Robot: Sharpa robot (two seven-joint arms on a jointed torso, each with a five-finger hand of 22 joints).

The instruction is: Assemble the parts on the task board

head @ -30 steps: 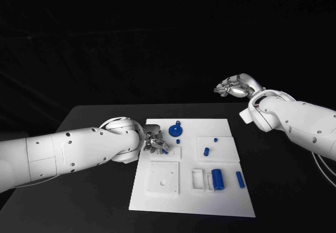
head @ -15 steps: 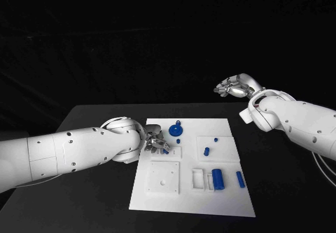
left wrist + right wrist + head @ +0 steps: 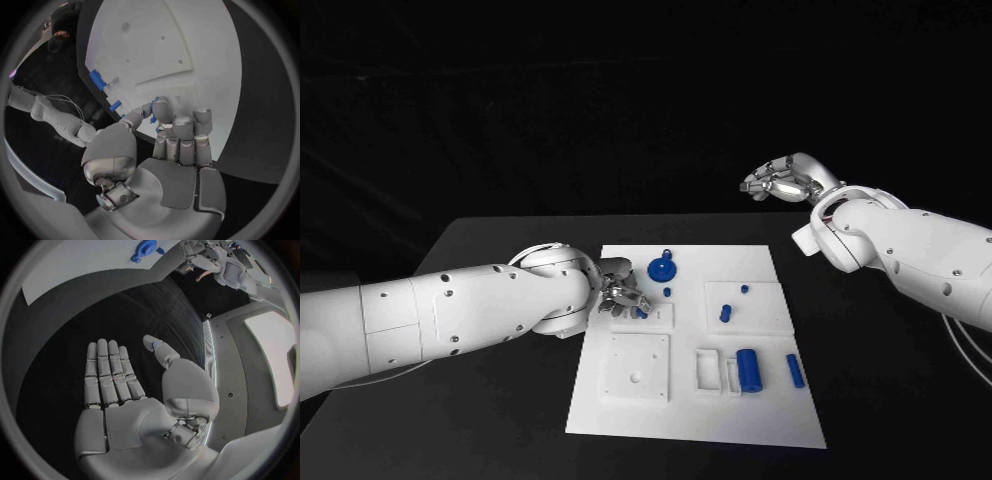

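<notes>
Black backdrop surrounds a black counter (image 3: 488, 400), and the flat white rectangular task board (image 3: 762, 420) lies at its middle. Compared with a second ago, you have almost nothing new: both arms sit where they were and no blue piece has shifted. I read that as a fine placement in progress, not a transfer, so expect the step to be unfinished.

Your left hand (image 3: 620, 297) rests over the board's left edge, fingers curled down onto a small raised white block. In the left wrist view, the left hand's fingertips (image 3: 164, 111) close around a small blue part (image 3: 154, 121), which looks pinched between thumb and finger, though little of it shows. Your right hand (image 3: 779, 180) hangs high behind the board's far right corner, well apart from it, fingers half-curled and close together with nothing in them.

Counting blue pieces on the board: one round blue disc with a knob (image 3: 662, 267), one fat blue cylinder (image 3: 749, 368), one slim blue rod (image 3: 795, 369), one short blue peg (image 3: 726, 312), and two tiny blue studs near them. Three raised white blocks are plain; smaller fixtures I cannot count.
</notes>
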